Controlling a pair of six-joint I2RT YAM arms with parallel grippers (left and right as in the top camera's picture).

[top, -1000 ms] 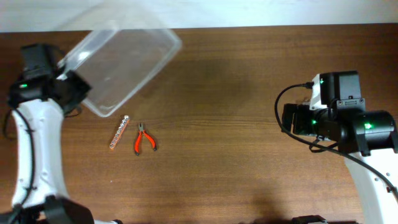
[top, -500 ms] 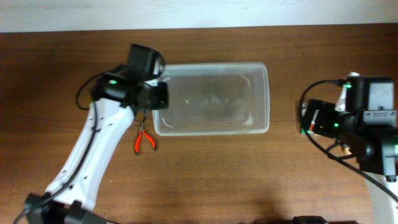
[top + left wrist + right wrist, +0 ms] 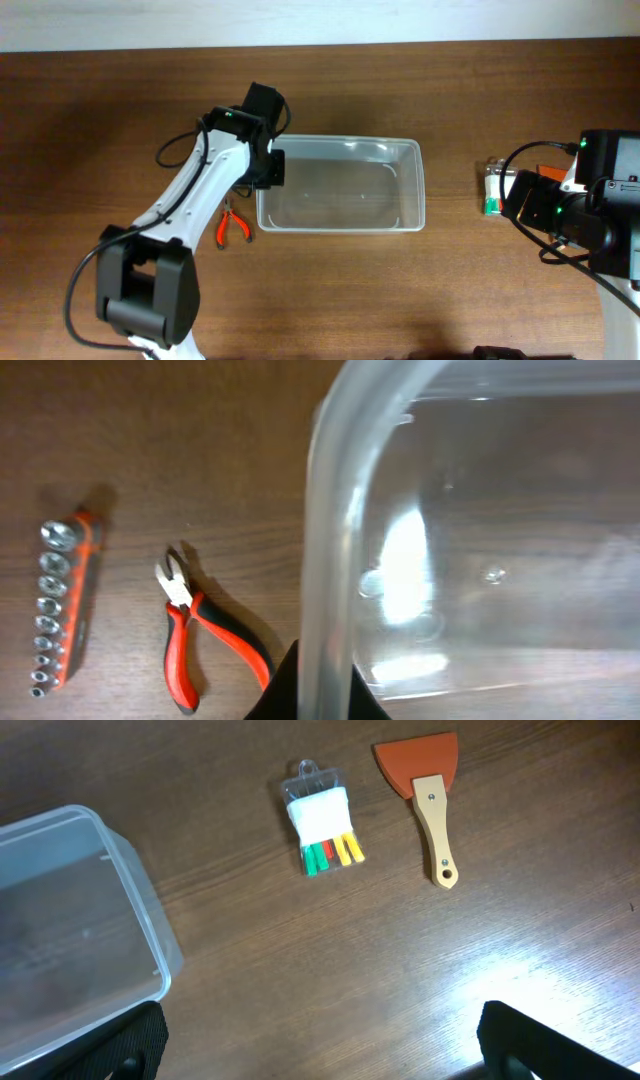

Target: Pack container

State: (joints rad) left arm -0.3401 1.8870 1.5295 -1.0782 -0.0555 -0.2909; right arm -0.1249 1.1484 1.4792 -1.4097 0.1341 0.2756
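The clear plastic container [image 3: 412, 190] sits upright at the table's centre and holds nothing. My left gripper [image 3: 268, 170] is shut on the rim of its left short wall; in the left wrist view the rim [image 3: 330, 540] runs between my fingers [image 3: 322, 695]. Red-handled pliers [image 3: 232, 226] lie just left of the container and show in the left wrist view [image 3: 185, 630], beside a socket rail [image 3: 58, 605]. My right gripper [image 3: 318, 1050] is open and empty over bare table, right of the container [image 3: 80, 940].
A small clear packet with green, red and yellow pieces [image 3: 325, 820] and an orange scraper with a wooden handle [image 3: 428, 790] lie on the table at the right. The packet also shows in the overhead view [image 3: 492, 190] beside my right arm.
My left gripper has carried the container from the far left corner to the table's centre and turned it level. My right arm has shifted right.
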